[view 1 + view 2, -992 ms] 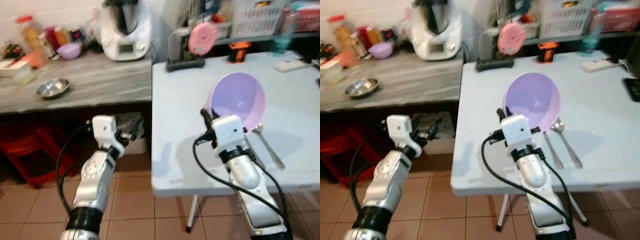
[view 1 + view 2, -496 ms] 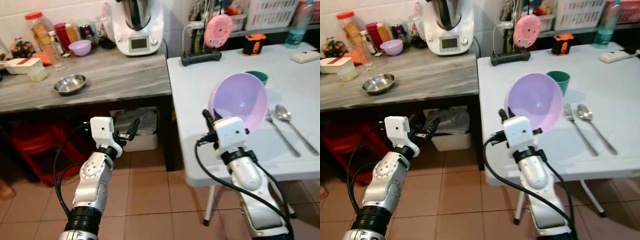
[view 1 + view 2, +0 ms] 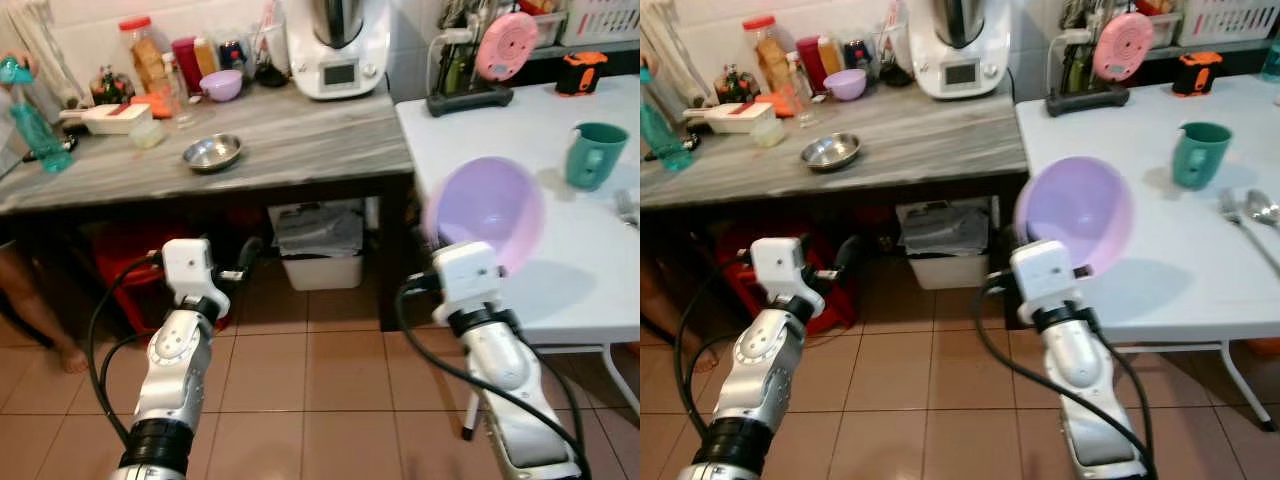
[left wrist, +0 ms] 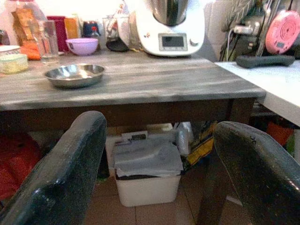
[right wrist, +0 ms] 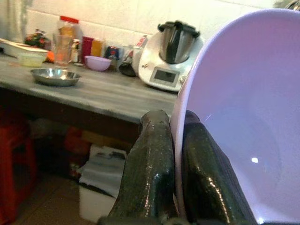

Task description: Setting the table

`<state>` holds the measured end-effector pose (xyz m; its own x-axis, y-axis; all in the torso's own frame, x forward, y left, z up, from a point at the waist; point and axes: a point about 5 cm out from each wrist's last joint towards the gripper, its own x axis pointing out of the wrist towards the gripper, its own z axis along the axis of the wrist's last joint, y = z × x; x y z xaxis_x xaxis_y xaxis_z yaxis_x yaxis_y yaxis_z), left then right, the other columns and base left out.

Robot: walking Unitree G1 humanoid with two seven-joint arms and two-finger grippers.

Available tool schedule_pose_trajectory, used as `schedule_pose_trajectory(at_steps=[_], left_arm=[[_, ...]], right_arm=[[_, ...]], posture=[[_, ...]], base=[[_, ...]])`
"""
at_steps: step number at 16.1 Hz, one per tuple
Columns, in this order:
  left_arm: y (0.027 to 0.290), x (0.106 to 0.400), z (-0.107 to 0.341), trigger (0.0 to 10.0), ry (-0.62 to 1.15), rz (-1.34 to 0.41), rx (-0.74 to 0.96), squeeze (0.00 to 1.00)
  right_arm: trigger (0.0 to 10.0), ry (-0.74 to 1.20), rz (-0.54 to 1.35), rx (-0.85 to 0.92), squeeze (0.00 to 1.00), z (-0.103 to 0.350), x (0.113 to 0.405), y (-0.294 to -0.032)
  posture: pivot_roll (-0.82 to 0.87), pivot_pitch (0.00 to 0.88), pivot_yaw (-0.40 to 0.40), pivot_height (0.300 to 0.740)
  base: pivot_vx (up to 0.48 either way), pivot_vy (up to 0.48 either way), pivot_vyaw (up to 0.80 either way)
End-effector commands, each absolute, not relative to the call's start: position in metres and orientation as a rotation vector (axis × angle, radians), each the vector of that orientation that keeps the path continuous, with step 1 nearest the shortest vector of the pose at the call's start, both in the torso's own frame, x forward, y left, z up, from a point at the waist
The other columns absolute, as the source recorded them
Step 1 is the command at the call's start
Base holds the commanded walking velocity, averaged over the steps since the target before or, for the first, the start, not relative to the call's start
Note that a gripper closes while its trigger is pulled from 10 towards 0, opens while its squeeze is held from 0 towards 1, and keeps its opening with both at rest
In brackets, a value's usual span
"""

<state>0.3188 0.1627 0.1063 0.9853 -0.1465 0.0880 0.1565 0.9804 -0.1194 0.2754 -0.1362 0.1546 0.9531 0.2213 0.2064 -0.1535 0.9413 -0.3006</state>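
The right end effector [image 5: 173, 159] pinched the rim of a lilac bowl [image 3: 1078, 212], one finger inside and one outside; the bowl was held tilted in the air, near the left edge of the white surface [image 3: 1140, 270]; a green cup [image 3: 1196, 154] stood upright further back on that surface, with a fork [image 3: 1230, 208] and spoon [image 3: 1262, 207] to the cup's right; the left end effector [image 4: 154, 164] hung spread and empty, low before the grey surface [image 3: 250, 160], which bore a steel dish [image 3: 212, 152].
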Motion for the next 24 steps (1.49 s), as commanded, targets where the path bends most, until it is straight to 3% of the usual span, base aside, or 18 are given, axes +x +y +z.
schedule_pose_trajectory(at_steps=[1, 11, 18, 24], left_arm=[[0.175, 0.318, 0.106, 10.0, -0.078, -0.121, -0.100, 0.00], [0.172, 0.320, 0.106, 10.0, -0.073, -0.132, -0.099, 0.00], [0.175, 0.309, 0.099, 10.0, -0.058, -0.143, -0.066, 0.00], [0.208, 0.271, 0.076, 10.0, -0.007, 0.008, 0.000, 0.00]], right_arm=[[10.0, -0.274, 0.232, -0.272, 0.00, 0.161, 0.276, -0.123], [10.0, -0.280, 0.227, -0.274, 0.00, 0.159, 0.275, -0.124], [10.0, -0.276, 0.218, -0.282, 0.00, 0.157, 0.271, -0.128], [10.0, -0.196, 0.080, -0.228, 0.00, 0.140, 0.256, -0.154]], posture=[[-0.04, 0.000, 0.132, 0.740], [-0.05, 0.000, 0.143, 0.740], [-0.05, 0.000, 0.140, 0.740], [-0.05, 0.000, 0.122, 0.740]], base=[[0.000, 0.398, 0.00], [0.000, 0.411, 0.00], [0.082, 0.000, 0.00], [0.326, 0.000, 0.00]])
